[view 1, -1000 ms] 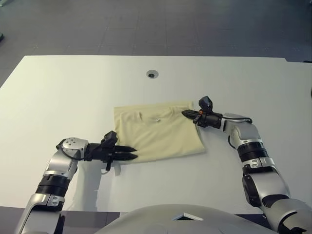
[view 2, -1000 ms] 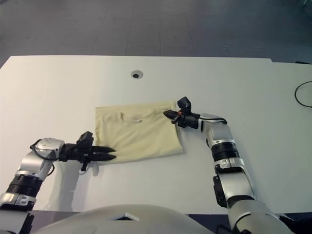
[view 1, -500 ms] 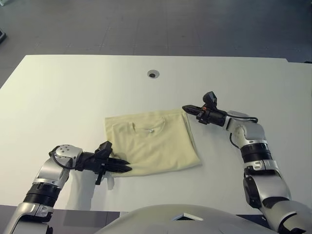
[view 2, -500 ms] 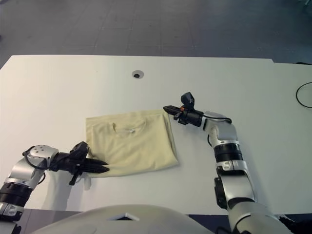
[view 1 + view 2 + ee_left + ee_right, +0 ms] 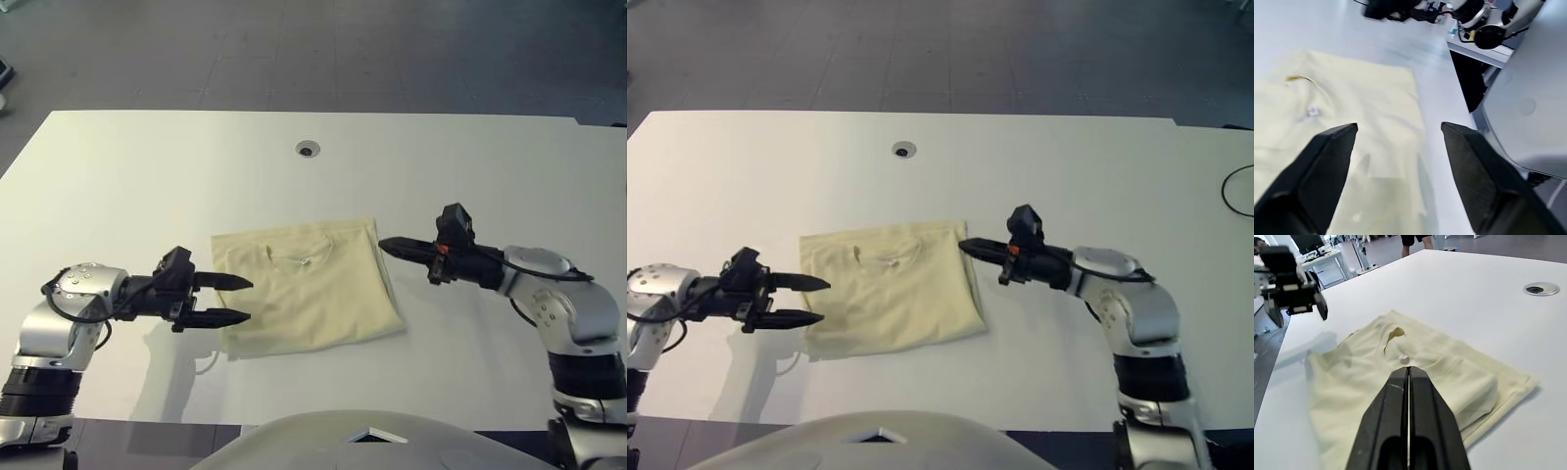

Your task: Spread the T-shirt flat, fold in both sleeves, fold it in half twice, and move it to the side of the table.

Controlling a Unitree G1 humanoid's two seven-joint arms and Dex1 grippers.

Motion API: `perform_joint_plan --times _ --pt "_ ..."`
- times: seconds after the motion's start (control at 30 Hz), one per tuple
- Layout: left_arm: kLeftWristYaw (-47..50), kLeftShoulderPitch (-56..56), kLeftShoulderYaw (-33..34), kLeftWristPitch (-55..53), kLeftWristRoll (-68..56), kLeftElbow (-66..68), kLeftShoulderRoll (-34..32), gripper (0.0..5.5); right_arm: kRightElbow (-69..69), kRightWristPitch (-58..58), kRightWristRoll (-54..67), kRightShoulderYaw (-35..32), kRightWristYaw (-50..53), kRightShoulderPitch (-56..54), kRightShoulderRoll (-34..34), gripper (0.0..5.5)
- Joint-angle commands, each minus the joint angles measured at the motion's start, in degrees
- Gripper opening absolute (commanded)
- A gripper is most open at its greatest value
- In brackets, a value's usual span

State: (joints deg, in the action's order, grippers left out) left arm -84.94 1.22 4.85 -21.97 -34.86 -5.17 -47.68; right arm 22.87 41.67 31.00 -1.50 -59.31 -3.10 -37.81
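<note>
Yellow T-shirt [image 5: 309,294] lies folded; white table [image 5: 147,176] beneath it.

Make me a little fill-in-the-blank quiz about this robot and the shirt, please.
1. Beside the T-shirt, the left hand has its two fingers ____, with a clear gap between them.
2. The right hand, at the T-shirt's other edge, has its fingers pressed ____.
3. The folded T-shirt is pale ____.
4. The round cable hole in the table lies on the ____ side of the T-shirt from the robot.

Missing words: open; shut; yellow; far.
</note>
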Motion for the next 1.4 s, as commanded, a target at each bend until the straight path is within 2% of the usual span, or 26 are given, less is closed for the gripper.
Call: perform_joint_plan --times 0.03,0.13,0.33,0.47,0.8,0.9,1.17,1.4 --pt "7.6 5.15 -1.96 5.65 7.38 4.69 3.23 3.97 3.6 -2.97 -2.22 2.8 -1.7 2.91 -4.21 0.0" --pt "15.05 8.4 -5.28 13.62 16.19 10.53 6.87 4.46 3.84 -5.25 -4.67 6.12 -2.2 4.02 -5.64 0.0" --pt "21.77 10.71 -10.85 24.99 28.26 19.59 8.93 5.37 0.7 -9.88 -10.16 11.56 -3.2 5.23 -8.03 0.0" --pt "25.92 12.63 -12.93 30.95 34.21 26.12 9.0 5.37 -3.56 -13.09 -14.69 15.13 -3.36 4.34 -8.89 0.0" --pt "27.75 16.68 -14.16 36.57 35.25 33.25 9.62 5.37 -8.42 -18.32 -19.78 19.81 -4.36 5.36 -9.68 0.0" --pt "27.11 16.74 -14.32 37.45 34.27 32.81 10.02 5.37 -6.19 -17.16 -17.74 18.89 -4.27 6.05 -9.65 0.0" --pt "23.94 15.62 -11.75 36.91 27.2 21.86 10.51 5.37 1.75 -3.23 0.33 8.0 -0.35 0.07 -4.52 0.0" --pt "23.67 14.54 -8.51 33.47 23.75 13.48 7.8 5.37 0.54 -1.27 1.79 5.59 2.54 -5.69 -4.44 0.0"
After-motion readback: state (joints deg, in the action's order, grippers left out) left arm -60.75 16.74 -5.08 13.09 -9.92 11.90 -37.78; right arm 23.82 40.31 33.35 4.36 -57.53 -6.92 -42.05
